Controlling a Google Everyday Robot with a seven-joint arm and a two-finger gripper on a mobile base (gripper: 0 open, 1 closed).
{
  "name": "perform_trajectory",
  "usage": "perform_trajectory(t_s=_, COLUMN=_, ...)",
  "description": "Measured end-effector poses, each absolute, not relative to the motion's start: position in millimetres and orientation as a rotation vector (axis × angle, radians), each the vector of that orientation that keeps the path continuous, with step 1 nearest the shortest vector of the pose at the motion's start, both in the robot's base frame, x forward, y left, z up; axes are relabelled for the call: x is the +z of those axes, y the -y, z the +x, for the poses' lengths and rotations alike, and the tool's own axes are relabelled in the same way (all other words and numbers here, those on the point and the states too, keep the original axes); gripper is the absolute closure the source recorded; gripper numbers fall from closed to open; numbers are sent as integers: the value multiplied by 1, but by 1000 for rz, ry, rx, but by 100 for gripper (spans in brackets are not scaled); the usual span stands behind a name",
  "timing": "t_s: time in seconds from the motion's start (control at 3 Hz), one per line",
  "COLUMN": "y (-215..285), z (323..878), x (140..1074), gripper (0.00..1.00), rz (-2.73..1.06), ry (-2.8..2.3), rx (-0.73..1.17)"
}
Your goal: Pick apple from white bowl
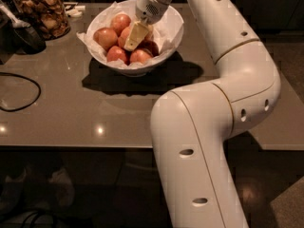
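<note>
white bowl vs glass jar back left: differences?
The large round glossy white bowl is opaque and open-topped, lined with crumpled white paper and holding red apples; the clear glass jar is see-through and holds brown snacks. The gripper reaches into the bowl, not the jar. Both stand upright on the grey table.

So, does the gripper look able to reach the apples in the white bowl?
Probably yes: the gripper sits inside the white bowl, right at the apples, and nothing covers the open top.
</note>
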State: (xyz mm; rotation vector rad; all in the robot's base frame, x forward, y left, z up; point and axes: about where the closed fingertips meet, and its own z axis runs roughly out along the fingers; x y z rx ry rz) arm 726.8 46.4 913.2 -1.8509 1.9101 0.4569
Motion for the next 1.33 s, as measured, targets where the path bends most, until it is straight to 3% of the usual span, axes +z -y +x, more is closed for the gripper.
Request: perform_trajectory(t_s=1.33, y=-27, z=679, x=1020, gripper=100, rz=-1745, ry=-1737, rx=397)
